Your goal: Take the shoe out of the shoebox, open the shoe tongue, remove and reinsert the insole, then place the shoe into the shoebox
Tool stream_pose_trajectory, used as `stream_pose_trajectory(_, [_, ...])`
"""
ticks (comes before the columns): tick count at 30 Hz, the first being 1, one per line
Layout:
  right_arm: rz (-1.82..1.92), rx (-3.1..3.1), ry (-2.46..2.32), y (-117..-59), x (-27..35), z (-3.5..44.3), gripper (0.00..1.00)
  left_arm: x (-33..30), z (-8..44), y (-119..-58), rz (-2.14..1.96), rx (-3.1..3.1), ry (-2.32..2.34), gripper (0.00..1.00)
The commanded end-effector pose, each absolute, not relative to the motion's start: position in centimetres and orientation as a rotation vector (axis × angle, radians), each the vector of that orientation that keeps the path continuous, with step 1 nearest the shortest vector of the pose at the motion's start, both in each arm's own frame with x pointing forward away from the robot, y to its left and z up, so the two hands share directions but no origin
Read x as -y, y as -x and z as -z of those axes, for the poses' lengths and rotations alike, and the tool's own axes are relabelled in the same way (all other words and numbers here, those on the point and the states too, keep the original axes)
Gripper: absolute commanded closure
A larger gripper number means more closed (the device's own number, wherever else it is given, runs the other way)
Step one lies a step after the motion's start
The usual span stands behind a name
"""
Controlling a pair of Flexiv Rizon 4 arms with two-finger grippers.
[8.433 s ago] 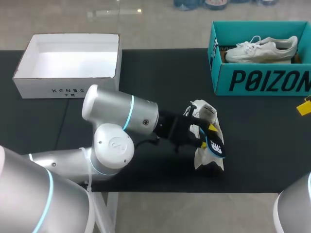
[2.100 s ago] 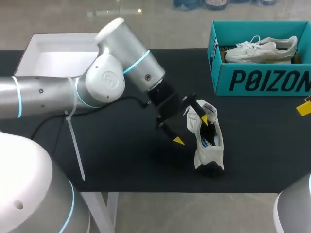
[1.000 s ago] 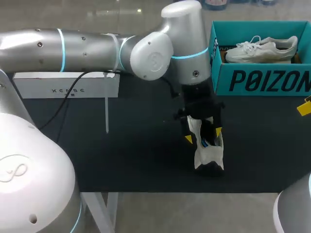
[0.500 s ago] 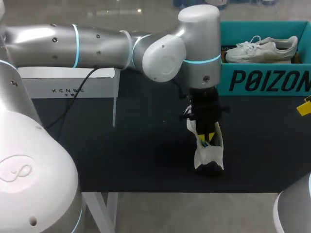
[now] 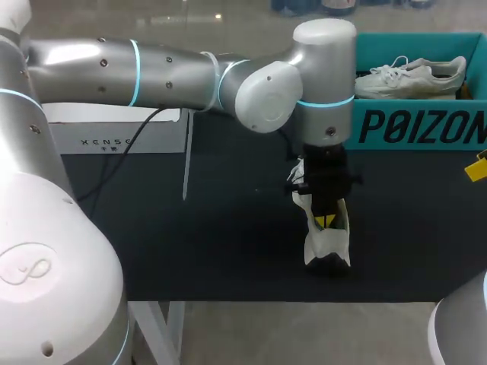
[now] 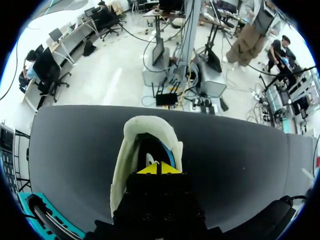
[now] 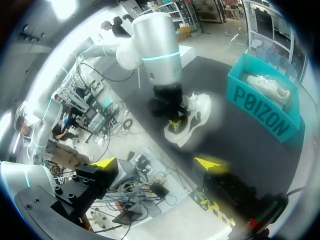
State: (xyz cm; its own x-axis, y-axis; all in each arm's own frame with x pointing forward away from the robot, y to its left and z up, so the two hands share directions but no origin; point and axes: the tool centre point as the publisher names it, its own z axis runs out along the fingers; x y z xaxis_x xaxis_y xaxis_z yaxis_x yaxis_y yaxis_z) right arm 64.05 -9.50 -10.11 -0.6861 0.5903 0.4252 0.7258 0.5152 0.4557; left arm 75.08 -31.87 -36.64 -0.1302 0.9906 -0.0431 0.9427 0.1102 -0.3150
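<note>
A white shoe (image 5: 326,242) lies on the black table, its opening facing up. My left arm reaches across from the left, and my left gripper (image 5: 326,220) points down into that opening. In the left wrist view the left gripper (image 6: 159,168) is shut, its yellow tips pressed together just above the blue insole (image 6: 171,152) inside the shoe (image 6: 129,150). I cannot tell whether anything is pinched between them. My right gripper (image 7: 157,162) stands open and empty, well away from the shoe (image 7: 196,111). The teal shoebox (image 5: 411,125) stands at the back right.
A second white shoe (image 5: 411,76) lies in the teal shoebox (image 7: 260,100). A white open box (image 5: 106,141) sits at the back left, partly behind my left arm. One yellow fingertip (image 5: 478,166) of my right gripper shows at the table's right edge.
My left gripper went from open, straddling the shoe's collar, to shut with its tips lowered into the opening. The left arm shifted slightly right. The right gripper stayed open.
</note>
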Motion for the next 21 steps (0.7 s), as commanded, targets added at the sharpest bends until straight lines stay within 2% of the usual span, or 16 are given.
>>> stream_pose_trajectory(1, [0.909, 2.538, 1.119, -64.3, 9.5, 10.0, 0.00, 31.5, 35.8, -75.1, -0.383, 2.217, 1.953, 1.00])
stream_pose_trajectory(10, [0.909, 2.538, 1.119, -64.3, 9.5, 10.0, 0.00, 30.8, 33.9, -75.2, -0.355, 2.223, 1.970, 1.00])
stream_pose_trajectory(21, [0.909, 2.538, 1.119, -64.3, 9.5, 10.0, 0.00, 31.0, 35.0, -74.3, -0.352, 2.181, 1.969, 1.00])
